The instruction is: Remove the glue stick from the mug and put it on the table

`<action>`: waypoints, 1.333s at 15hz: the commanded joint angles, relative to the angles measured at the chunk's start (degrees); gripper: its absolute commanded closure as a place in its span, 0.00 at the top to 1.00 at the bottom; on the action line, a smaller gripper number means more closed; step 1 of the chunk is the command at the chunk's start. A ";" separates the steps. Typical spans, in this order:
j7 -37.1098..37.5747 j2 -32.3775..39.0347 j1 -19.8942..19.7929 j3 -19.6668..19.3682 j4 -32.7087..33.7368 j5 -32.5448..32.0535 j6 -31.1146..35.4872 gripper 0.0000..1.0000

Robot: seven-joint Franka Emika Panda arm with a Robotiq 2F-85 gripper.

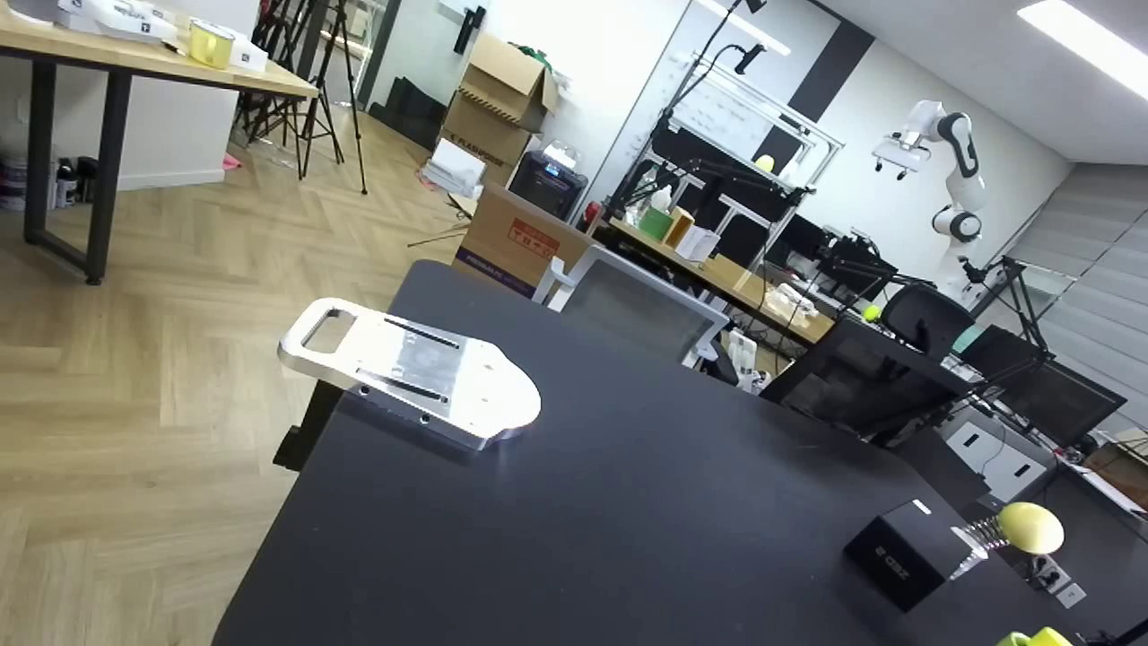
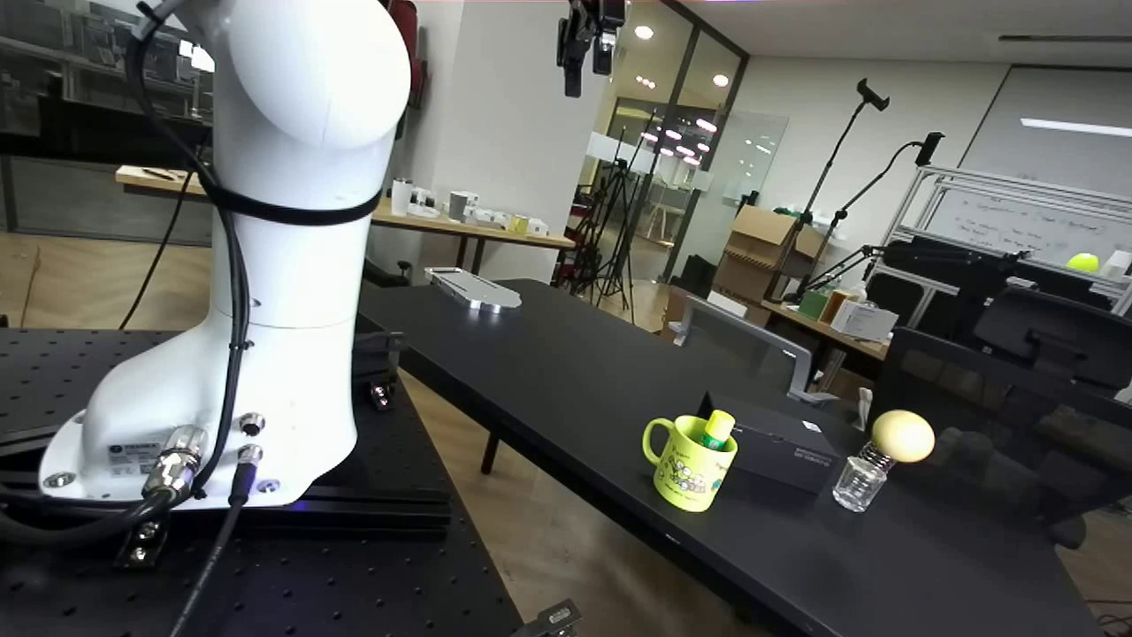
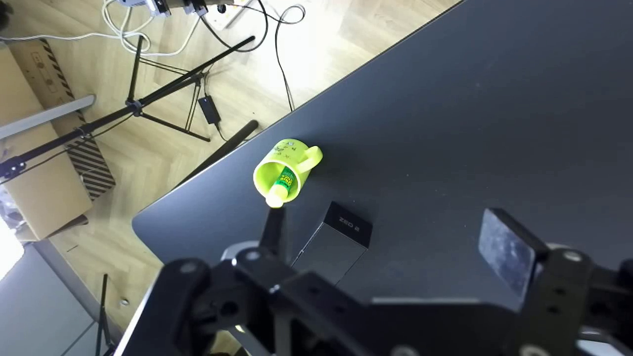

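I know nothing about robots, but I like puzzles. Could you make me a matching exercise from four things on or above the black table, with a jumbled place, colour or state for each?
Things:
1. small box
2. glue stick
3. gripper
4. mug

Descriptions:
A. yellow-green, standing on the table
B. black all over, with pale lettering
C. wide open, holding nothing
D. partly inside another thing, its yellow end poking out

Right pairs: 1-B, 2-D, 3-C, 4-A.
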 commanded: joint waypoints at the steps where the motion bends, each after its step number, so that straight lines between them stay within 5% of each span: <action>1: -0.64 0.45 1.90 -1.71 -0.54 -0.31 1.63 1.00; 11: -16.67 13.01 -0.12 -17.37 -9.57 0.92 26.42 1.00; 20: -11.98 34.67 -6.83 -23.27 -8.44 -1.21 37.73 1.00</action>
